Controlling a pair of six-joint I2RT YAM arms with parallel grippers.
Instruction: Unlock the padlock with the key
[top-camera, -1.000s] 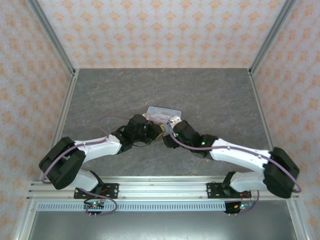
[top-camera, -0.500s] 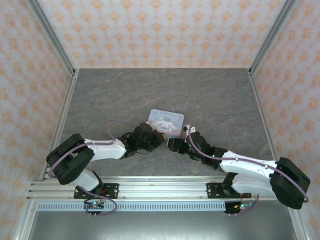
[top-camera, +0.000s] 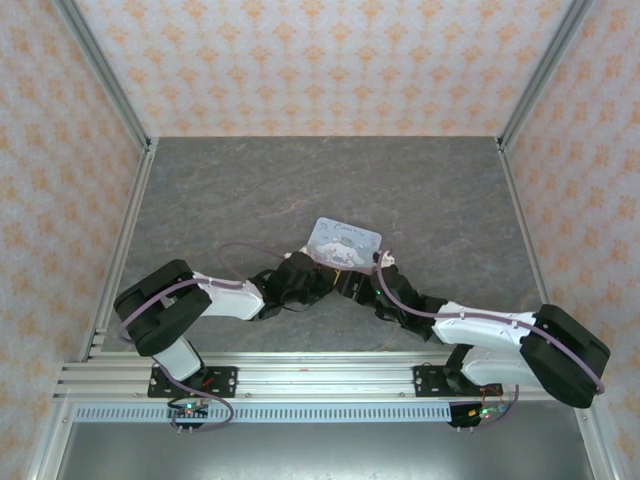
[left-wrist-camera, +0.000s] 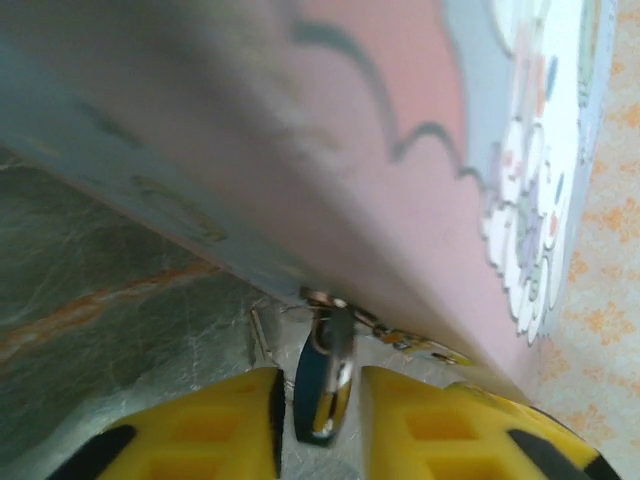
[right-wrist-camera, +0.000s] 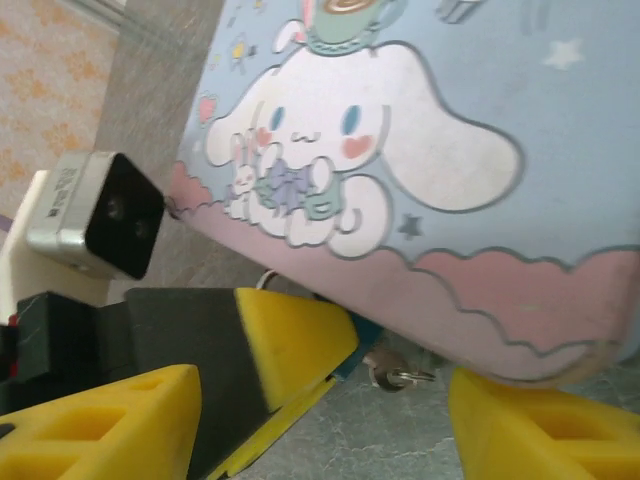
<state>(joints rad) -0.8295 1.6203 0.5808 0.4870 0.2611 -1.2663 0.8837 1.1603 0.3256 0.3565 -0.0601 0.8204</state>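
The padlock (left-wrist-camera: 315, 392), small and dark blue-green, hangs from the latch on the lower edge of the tilted pastel tin box (top-camera: 345, 241). My left gripper (left-wrist-camera: 320, 374) is open, with a yellow finger (left-wrist-camera: 200, 430) on each side of the padlock and a thin gap to each. In the right wrist view the silver key (right-wrist-camera: 385, 371) with its small ring sits right by the teal padlock (right-wrist-camera: 357, 343); whether it is in the lock I cannot tell. My right gripper (right-wrist-camera: 322, 382) is wide open below the box (right-wrist-camera: 420, 150), holding nothing. From above, both grippers (top-camera: 322, 284) (top-camera: 353, 286) meet under the box.
The left arm's wrist camera (right-wrist-camera: 95, 214) and black finger mount sit close to my right gripper's left finger (right-wrist-camera: 100, 420). Grey stone tabletop (top-camera: 300, 180) extends behind the box. Patterned walls enclose the table on three sides.
The tin box has shifted right and nearer, and both grippers have followed it. The left jaws have eased apart from the padlock.
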